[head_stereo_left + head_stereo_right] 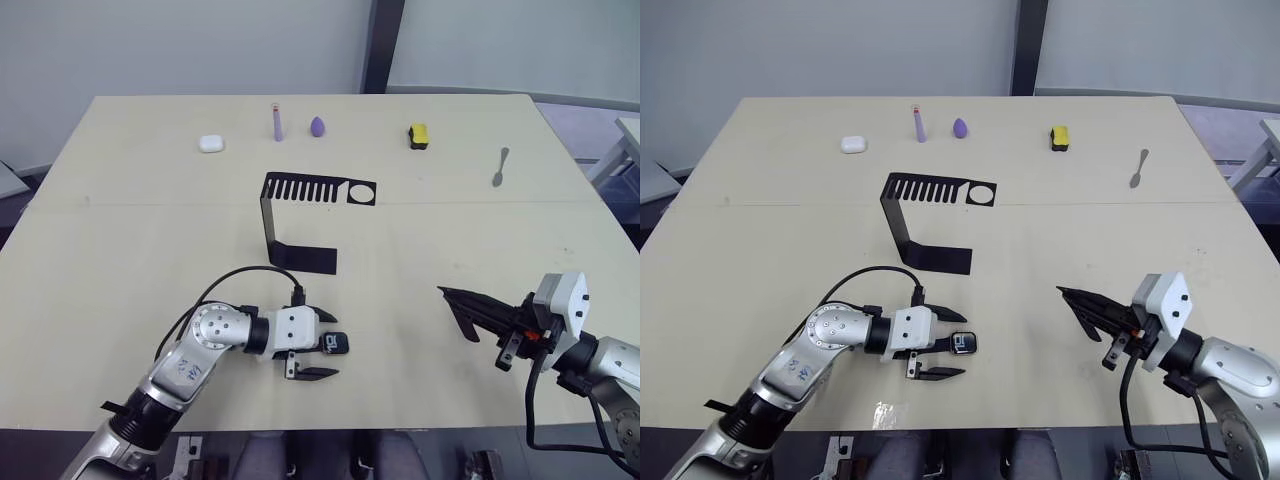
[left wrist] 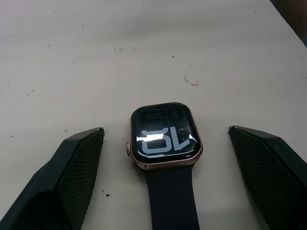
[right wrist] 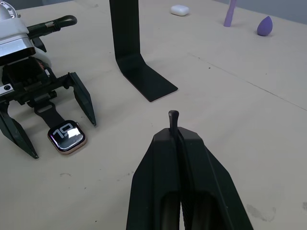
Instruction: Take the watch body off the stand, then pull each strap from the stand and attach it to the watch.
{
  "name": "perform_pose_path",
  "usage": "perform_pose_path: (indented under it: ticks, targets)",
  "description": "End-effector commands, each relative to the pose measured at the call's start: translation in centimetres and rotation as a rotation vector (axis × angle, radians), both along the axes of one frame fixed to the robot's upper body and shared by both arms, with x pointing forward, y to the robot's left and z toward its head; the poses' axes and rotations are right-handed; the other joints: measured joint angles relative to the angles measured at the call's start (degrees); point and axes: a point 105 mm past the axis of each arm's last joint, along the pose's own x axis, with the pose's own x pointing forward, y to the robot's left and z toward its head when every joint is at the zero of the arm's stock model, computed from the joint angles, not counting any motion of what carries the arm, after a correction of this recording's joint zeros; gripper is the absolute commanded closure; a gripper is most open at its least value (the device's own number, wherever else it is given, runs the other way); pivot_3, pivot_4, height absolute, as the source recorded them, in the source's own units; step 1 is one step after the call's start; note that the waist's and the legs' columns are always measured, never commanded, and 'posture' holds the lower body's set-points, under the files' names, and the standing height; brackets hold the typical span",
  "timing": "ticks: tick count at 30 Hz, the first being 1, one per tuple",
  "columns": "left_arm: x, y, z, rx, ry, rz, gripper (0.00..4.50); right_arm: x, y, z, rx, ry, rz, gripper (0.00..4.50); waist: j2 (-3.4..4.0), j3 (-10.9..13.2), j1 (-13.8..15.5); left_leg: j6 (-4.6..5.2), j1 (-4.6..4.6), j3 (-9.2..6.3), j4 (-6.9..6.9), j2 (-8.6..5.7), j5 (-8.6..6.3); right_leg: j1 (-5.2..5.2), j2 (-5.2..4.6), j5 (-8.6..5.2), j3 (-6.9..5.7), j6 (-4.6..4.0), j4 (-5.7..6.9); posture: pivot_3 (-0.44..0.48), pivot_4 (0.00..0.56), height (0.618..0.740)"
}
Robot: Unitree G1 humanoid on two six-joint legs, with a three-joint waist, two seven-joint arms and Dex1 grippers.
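The rose-gold-rimmed, black-screened watch body (image 2: 165,136) lies flat on the pale surface (image 1: 450,220) between the spread fingers of the left tool (image 1: 322,346), released, one dark strap (image 2: 171,199) already attached. The right tool (image 3: 173,116), beside it, pinches the second thin dark strap, likely ready to attach.

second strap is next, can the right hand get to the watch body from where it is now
Probably yes. The table between the right hand and the watch body is bare. The open left hand straddles the watch, though, and its fingers crowd both sides.
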Motion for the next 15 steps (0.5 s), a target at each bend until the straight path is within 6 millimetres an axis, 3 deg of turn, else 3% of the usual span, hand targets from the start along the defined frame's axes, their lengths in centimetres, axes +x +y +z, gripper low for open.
perform_pose_path:
  ticks: [1,5,11,15]
  targets:
    - [0.0,0.5,-2.4,0.07,0.065,0.051,0.83,-0.3,0.5,0.8,0.005,-0.039,0.0,4.5,0.0,0.0,0.0,0.0,0.01,-0.01,0.0,0.0,0.0,0.01,-0.01,0.0,0.0,0.0,0.0,0.0,0.15,0.74]
    - [0.0,0.7,-3.1,0.075,0.083,0.071,2.76,-0.4,0.4,0.5,0.002,-0.026,0.002,4.5,-0.01,-0.1,0.1,0.05,0.02,-0.02,0.01,-0.02,0.0,0.05,-0.03,0.01,0.01,0.01,-0.01,0.0,0.15,0.74]
    - [0.3,1.1,-3.9,0.081,0.1,0.119,2.89,-0.5,0.3,0.1,0.011,-0.024,-0.004,4.5,0.0,-0.8,0.1,0.08,0.03,-0.04,-0.01,-0.02,-0.02,0.05,-0.03,0.01,0.01,0.01,-0.03,0.0,0.15,0.74]
    - [0.7,0.8,-3.1,0.028,0.082,0.136,2.89,-0.6,0.0,-0.3,0.005,-0.017,-0.005,4.5,0.04,-0.9,0.1,0.1,0.05,-0.04,-0.01,-0.01,-0.04,0.08,-0.06,0.01,0.01,0.01,-0.05,0.0,0.15,0.74]
